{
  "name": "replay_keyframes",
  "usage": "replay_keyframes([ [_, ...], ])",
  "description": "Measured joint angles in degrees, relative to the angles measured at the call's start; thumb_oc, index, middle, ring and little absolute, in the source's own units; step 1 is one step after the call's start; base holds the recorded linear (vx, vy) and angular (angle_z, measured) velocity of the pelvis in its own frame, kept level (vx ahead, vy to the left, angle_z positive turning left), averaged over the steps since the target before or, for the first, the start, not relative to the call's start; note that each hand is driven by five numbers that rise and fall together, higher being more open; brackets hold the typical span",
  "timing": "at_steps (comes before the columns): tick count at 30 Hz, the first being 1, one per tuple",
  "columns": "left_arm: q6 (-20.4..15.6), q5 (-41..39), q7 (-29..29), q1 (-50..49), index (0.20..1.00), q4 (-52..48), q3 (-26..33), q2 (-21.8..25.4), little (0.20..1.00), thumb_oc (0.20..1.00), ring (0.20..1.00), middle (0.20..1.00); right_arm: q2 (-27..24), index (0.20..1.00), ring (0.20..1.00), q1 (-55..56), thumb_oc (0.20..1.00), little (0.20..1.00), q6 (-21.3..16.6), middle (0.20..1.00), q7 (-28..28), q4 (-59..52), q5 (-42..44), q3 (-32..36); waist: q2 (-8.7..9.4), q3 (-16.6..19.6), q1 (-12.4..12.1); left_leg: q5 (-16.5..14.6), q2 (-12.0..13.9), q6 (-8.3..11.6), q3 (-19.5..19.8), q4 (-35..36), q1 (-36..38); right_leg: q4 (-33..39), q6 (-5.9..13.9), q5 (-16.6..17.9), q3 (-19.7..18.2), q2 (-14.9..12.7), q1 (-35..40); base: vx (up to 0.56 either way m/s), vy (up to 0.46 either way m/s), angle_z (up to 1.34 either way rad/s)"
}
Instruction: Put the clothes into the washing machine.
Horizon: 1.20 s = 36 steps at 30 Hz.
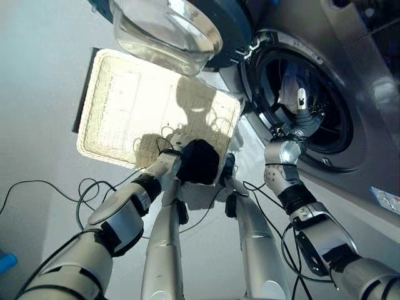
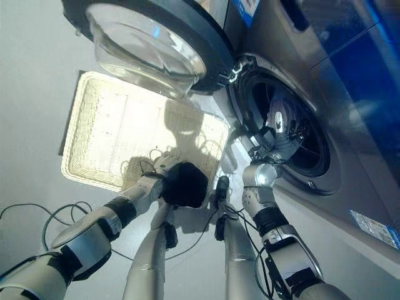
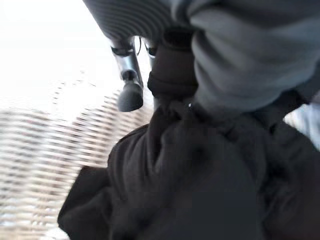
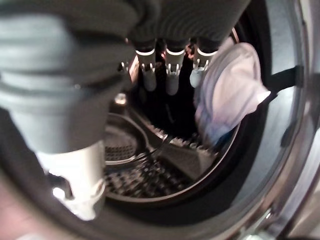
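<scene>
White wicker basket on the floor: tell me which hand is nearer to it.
Left. The left hand holds a black garment at the white wicker basket's edge; the right hand reaches into the washing machine drum.

No print is legible: the blue-and-white sticker (image 1: 384, 199) on the grey metal washing machine front (image 1: 362, 56) is too small to read.

Left arm bent inward from the lower left, forearm angled up toward the middle. Left hand (image 1: 181, 156) curled tight around a dark garment (image 1: 200, 161), thumb and fingers wrapped into the cloth. Right arm raised from the lower right, wrist cocked upward. Right hand (image 1: 299, 115) reaching into the washing machine drum (image 4: 150, 170), fingers (image 4: 172, 75) straight and relaxed, holding nothing, just beside a pale cloth (image 4: 225, 95).
</scene>
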<state>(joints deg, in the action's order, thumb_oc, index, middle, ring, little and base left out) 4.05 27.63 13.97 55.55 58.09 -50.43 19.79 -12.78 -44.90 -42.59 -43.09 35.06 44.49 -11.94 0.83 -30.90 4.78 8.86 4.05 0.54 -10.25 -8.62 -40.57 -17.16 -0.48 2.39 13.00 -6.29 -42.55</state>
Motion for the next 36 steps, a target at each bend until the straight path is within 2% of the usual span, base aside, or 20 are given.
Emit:
replay_keyframes([
  [2, -1.45, -4.96, 4.32, -1.48, 0.2, 0.05, 2.26, 1.04, 0.2, 0.2, 0.2, 0.2, -0.28, 1.0, 1.0, 0.36, 1.0, 1.0, 0.15, 1.0, -0.83, -0.04, -0.77, 0.05, -0.05, 0.03, -0.97, -0.2, -0.01, 0.26, -0.01, 0.09, 1.62, -0.49, 0.48, -0.48, -0.14, -0.11, 1.35, 0.0, 0.0, 0.0],
  [4, -2.62, -7.06, 5.94, -1.82, 0.2, -0.01, 3.57, 1.92, 0.2, 0.2, 0.2, 0.2, -0.3, 1.0, 1.0, 0.31, 1.0, 1.0, 0.41, 1.0, -1.38, -0.04, -1.49, 0.02, -0.07, 0.04, -1.58, 0.02, -0.12, 0.23, 0.16, 0.08, 1.87, -1.19, 0.43, -0.81, -0.13, -0.29, 1.38, 0.0, 0.032, 0.05],
  [5, -3.66, -7.92, 6.58, -2.48, 0.2, -0.26, 5.47, 2.35, 0.2, 0.2, 0.2, 0.2, -0.2, 1.0, 1.0, 0.26, 1.0, 1.0, 0.88, 1.0, -1.68, -0.07, -2.43, 0.03, -0.16, 0.04, -2.02, 0.12, -0.21, 0.21, 0.27, 0.07, 1.99, -1.45, 0.41, -0.88, -0.27, -0.46, 1.42, 0.01, 0.036, 0.04],
  [6, -6.73, -11.73, 9.85, -4.93, 0.2, -1.11, 10.93, 3.03, 0.2, 0.2, 0.2, 0.2, -0.43, 1.0, 1.0, 1.76, 1.0, 1.0, 2.61, 1.0, -2.09, -0.81, -6.27, -0.28, -0.16, 0.04, -2.24, 0.14, -0.32, 0.2, 0.25, 0.09, 2.96, -2.05, 0.29, -1.19, -0.42, -0.58, 1.97, 0.01, 0.031, 0.04],
  [9, -9.65, -14.23, 12.53, -7.2, 0.2, -1.79, 13.65, 4.05, 0.2, 0.2, 0.2, 0.2, -0.13, 1.0, 1.0, 3.31, 1.0, 1.0, 4.64, 1.0, -1.77, -1.03, -10.28, -0.98, -0.25, 0.04, -2.91, 0.13, -0.73, 0.2, 0.8, 0.16, 4.22, -2.95, 0.37, -1.9, -0.18, -1.0, 3.15, 0.01, 0.043, 0.09],
  [10, -9.65, -14.23, 12.53, -7.2, 0.2, -1.79, 13.65, 4.05, 0.2, 0.2, 0.2, 0.2, -0.13, 1.0, 1.0, 3.31, 1.0, 1.0, 4.64, 1.0, -1.77, -1.03, -10.28, -0.98, -0.25, 0.04, -2.91, 0.13, -0.73, 0.2, 0.8, 0.16, 4.22, -2.95, 0.37, -1.9, -0.18, -1.0, 3.15, 0.0, 0.028, 0.11],
  [11, -10.93, -15.55, 13.22, -9.48, 0.2, -4.87, 16.56, 4.42, 0.2, 0.2, 0.2, 0.2, -0.07, 1.0, 1.0, 4.54, 1.0, 1.0, 5.54, 1.0, -0.86, -1.56, -11.68, -1.84, -0.25, 0.04, -2.95, 0.13, -0.94, 0.17, 0.92, 0.31, 4.83, -3.27, 0.4, -2.1, -0.07, -1.21, 3.64, 0.03, 0.051, 0.05],
  [13, -12.66, -16.24, 14.39, -11.11, 0.2, -7.51, 18.54, 4.48, 0.2, 0.2, 0.2, 0.2, -0.21, 1.0, 1.0, 6.47, 1.0, 1.0, 7.11, 1.0, 1.85, -2.97, -13.86, -2.81, -0.29, 0.01, -3.83, 0.13, -1.07, 0.17, 0.92, 0.64, 5.78, -3.2, 0.41, -2.1, -0.08, -1.26, 4.47, 0.03, 0.051, 0.03],
  [16, -15.87, -18.49, 15.38, -12.7, 0.2, -10.56, 20.74, 4.32, 0.2, 0.2, 0.2, 0.2, -2.4, 1.0, 1.0, 7.56, 1.0, 1.0, 9.81, 1.0, 11.82, -3.59, -18.05, -6.68, -0.35, -0.02, -4.63, 0.19, -1.14, 0.14, 0.97, 1.37, 7.89, -2.94, 0.57, -2.29, 0.07, -1.27, 6.43, 0.01, -0.004, 0.02],
  [18, -17.13, -19.31, 15.48, -12.94, 0.2, -12.86, 20.88, 4.91, 0.2, 0.2, 0.2, 0.2, -3.87, 1.0, 1.0, 7.53, 1.0, 1.0, 10.44, 1.0, 16.23, -3.7, -19.61, -7.61, -0.35, -0.02, -5.09, 0.19, -1.14, 0.15, 1.08, 1.44, 8.42, -2.95, 0.61, -2.44, 0.22, -1.29, 6.98, 0.01, -0.012, 0.02],
  [20, -17.85, -20.16, 15.46, -12.98, 0.2, -15.26, 20.92, 5.54, 0.2, 0.2, 0.2, 0.2, -5.63, 1.0, 1.0, 7.47, 1.0, 1.0, 10.63, 1.0, 19.41, -3.62, -20.31, -8.27, -0.39, -0.04, -5.65, 0.21, -1.1, 0.19, 1.12, 1.48, 8.56, -3.0, 0.59, -2.48, 0.27, -1.27, 7.11, 0.01, -0.017, 0.03],
  [25, -21.14, -22.28, 13.58, -13.5, 0.2, -20.73, 22.44, 7.41, 0.2, 0.2, 0.2, 0.2, -10.96, 1.0, 1.0, 6.27, 1.0, 1.0, 13.29, 1.0, 32.66, -3.34, -20.25, -10.49, -0.44, -0.07, -5.95, 0.43, -1.16, 0.47, 2.81, 1.58, 8.93, -3.05, 0.41, -3.12, 1.98, -1.42, 8.43, 0.01, -0.043, 0.13],
  [30, -22.42, -22.31, 11.83, -13.34, 0.2, -22.62, 22.44, 8.38, 0.2, 0.2, 0.2, 0.2, -12.39, 1.0, 1.0, 3.52, 1.0, 1.0, 15.56, 1.0, 40.13, -2.57, -20.12, -12.59, -0.45, -0.08, -7.39, 0.5, -1.12, 0.52, 3.4, 1.56, 8.96, -3.57, -0.12, -3.49, 2.59, -1.51, 8.56, 0.02, -0.036, 0.06],
  [36, -23.86, -23.01, 9.25, -12.9, 0.2, -25.89, 22.19, 10.77, 0.2, 0.2, 0.2, 0.2, -12.96, 1.0, 1.0, -0.28, 1.0, 1.0, 17.58, 1.0, 43.85, -1.0, -20.33, -14.4, -0.45, -0.08, -7.96, 0.62, -1.43, 0.44, 4.16, 1.44, 9.06, -3.87, -0.05, -3.79, 3.37, -1.88, 9.05, 0.01, -0.018, 0.06],
])
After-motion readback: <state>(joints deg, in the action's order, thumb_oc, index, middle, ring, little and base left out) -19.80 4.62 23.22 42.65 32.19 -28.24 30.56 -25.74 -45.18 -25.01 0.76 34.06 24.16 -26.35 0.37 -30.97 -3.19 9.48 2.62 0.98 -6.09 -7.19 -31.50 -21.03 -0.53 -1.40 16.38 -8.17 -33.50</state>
